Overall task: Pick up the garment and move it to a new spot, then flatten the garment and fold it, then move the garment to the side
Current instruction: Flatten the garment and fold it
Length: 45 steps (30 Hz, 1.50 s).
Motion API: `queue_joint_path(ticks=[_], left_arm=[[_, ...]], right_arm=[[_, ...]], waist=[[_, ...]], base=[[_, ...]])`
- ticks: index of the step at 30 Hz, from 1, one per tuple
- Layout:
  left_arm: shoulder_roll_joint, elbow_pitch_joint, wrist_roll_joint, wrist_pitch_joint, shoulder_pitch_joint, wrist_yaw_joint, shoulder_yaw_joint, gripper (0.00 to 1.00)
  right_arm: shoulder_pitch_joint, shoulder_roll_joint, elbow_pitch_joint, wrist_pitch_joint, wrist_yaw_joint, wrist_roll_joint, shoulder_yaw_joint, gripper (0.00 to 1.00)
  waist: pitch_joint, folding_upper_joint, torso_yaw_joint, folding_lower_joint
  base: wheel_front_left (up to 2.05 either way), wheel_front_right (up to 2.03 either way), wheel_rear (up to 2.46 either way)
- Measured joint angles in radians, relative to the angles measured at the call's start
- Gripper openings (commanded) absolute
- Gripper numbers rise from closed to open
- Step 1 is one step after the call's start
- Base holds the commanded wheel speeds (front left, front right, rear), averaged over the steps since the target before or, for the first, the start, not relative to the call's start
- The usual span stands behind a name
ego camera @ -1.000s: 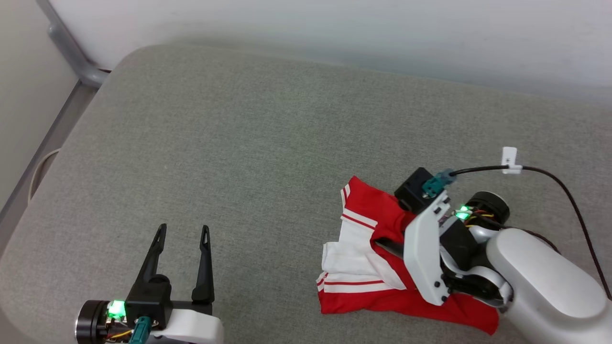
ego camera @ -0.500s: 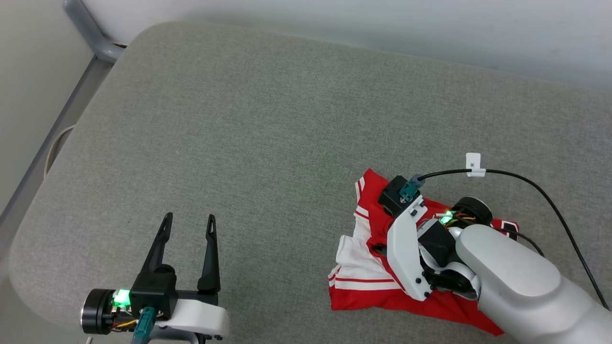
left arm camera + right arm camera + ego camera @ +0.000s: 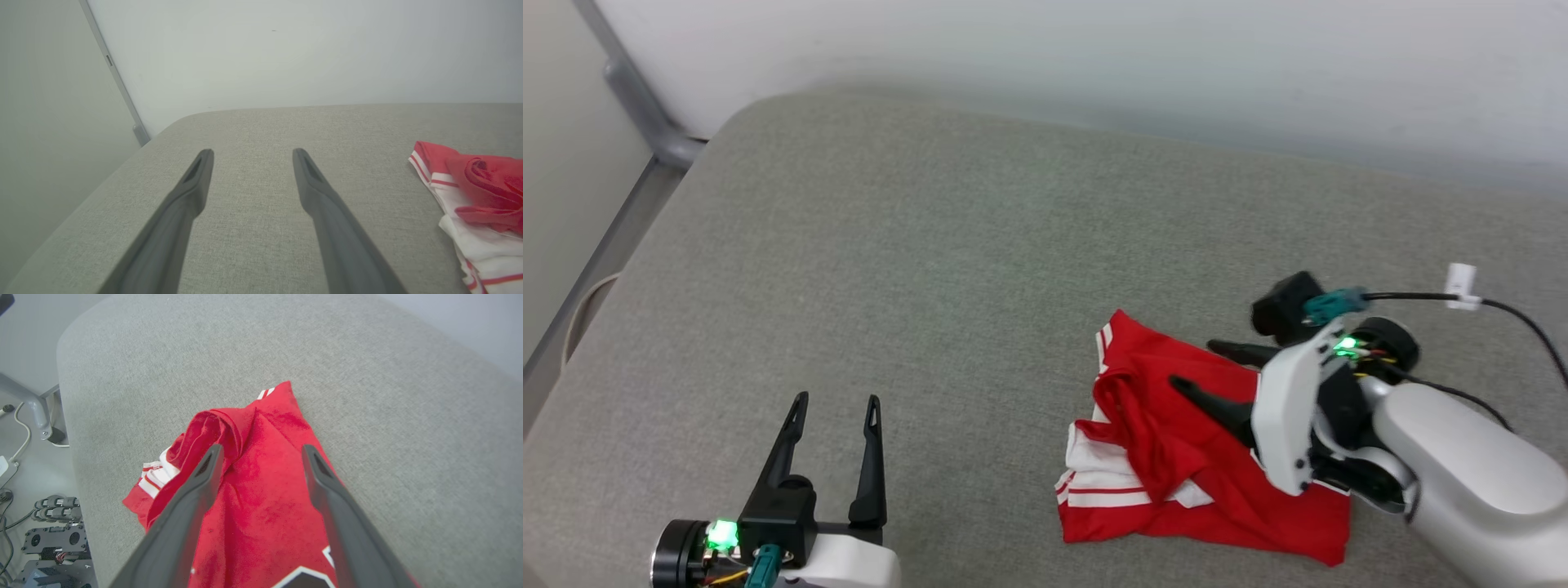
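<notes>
The garment (image 3: 1168, 465) lies roughly folded at four o'clock on the table (image 3: 931, 245). The right pincer (image 3: 1193, 363) gapes empty over it; the left pincer (image 3: 838, 399), at seven, is spread and empty. Flattening likely wants opposite hems pinched and drawn apart.

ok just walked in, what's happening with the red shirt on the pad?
The right gripper is over the garment, a red T-shirt with white sleeves lying roughly folded on the grey padded surface. Its fingers are spread open above the red fabric with nothing pinched between them. The left gripper is open too, off to the side over bare padding, well apart from the shirt. The shirt is folded into a rough packet, rumpled at its left end.
</notes>
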Motion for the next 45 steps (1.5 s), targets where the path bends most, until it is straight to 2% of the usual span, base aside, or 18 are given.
queue_joint_path(ticks=[6,11,18,22,27,34,45], left_arm=[[0.011,0.001,0.0,0.0,0.025,0.0,0.008,1.0],[0.016,0.002,0.004,0.0,0.042,0.0,0.009,1.0],[0.021,-0.001,0.005,0.0,0.058,0.009,0.013,1.0],[0.023,-0.002,0.005,0.0,0.064,0.009,0.011,1.0],[0.023,-0.004,0.005,0.0,0.071,0.009,0.007,1.0],[0.029,-0.006,0.006,0.0,0.083,0.008,-0.004,1.0],[0.032,-0.013,0.003,0.0,0.102,-0.001,-0.023,1.0]], right_arm=[[0.087,-0.082,-0.066,-0.119,0.0,-0.049,-0.148,1.0],[0.186,-0.081,-0.072,-0.246,0.0,-0.189,-0.329,1.0],[0.366,0.034,-0.109,-0.415,0.0,-0.475,-0.643,1.0],[0.477,0.146,-0.159,-0.471,0.0,-0.609,-0.825,1.0],[0.605,0.282,-0.26,-0.508,0.0,-0.718,-0.976,1.0],[0.747,0.395,-0.375,-0.52,0.0,-0.782,-1.06,1.0],[0.856,0.428,-0.434,-0.521,0.0,-0.777,-1.066,1.0]], waist=[[-0.039,0.0,-0.05,0.0],[-0.066,0.0,-0.09,-0.0001],[-0.092,0.0,-0.136,-0.0001],[-0.103,0.0,-0.15,-0.0001],[-0.121,0.0,-0.157,-0.0001],[-0.142,0.0,-0.163,-0.0001],[-0.16,0.0,-0.167,-0.0002]], base=[[0.0,0.0,0.0],[0.0,0.0,0.0],[0.0,0.0,0.0],[0.0,0.0,0.0],[0.0,0.0,0.0],[0.0,0.0,0.0],[0.0,0.0,0.0]])
